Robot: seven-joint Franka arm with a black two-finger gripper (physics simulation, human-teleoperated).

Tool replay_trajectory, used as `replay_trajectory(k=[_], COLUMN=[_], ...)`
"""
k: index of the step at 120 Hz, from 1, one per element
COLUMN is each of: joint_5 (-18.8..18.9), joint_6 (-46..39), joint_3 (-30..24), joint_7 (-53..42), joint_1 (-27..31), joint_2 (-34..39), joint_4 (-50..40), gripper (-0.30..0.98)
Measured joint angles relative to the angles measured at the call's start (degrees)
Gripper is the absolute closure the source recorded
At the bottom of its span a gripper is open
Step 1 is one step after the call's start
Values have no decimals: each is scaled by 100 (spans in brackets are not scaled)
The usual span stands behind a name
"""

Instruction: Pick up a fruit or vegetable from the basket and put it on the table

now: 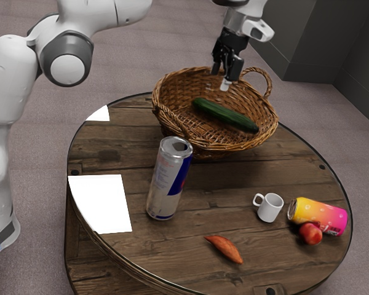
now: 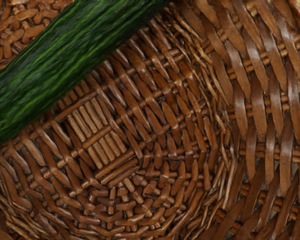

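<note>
Round plank table, dark wood; wicker basket at its far side, cucumber inside. Claw over basket, fingers apart. Beyond: greyish floor, dark wall. Wrist view adds pale slatted patch in basket base.
</note>
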State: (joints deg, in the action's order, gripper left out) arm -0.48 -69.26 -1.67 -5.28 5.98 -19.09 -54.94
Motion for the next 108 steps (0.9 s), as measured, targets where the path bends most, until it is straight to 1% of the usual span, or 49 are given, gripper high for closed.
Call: replay_trajectory(k=[22,33,40,48,58,70,80,85,91,98,108], joint_5=[-4,15,37,86,158,384,368,360,362,363,361], joint_6=[-243,-307,-386,-503,-638,-756,-954,-1190,-1481,-1785,-2078], joint_3=[0,9,7,18,34,20,32,86,198,373,451], joint_7=[-260,-405,-533,-795,-1397,-2112,-2621,-2851,-3107,-3396,-3794], joint_1=[2,2,2,2,9,-26,-2,-6,-17,-3,-7], joint_2=[-19,603,774,696,552,481,572,714,753,516,145], joint_4=[10,168,187,160,67,-216,-856,-1364,-1638,-1559,-1283], gripper=[0,0,0,0,0,0,0,0,0,0,0])
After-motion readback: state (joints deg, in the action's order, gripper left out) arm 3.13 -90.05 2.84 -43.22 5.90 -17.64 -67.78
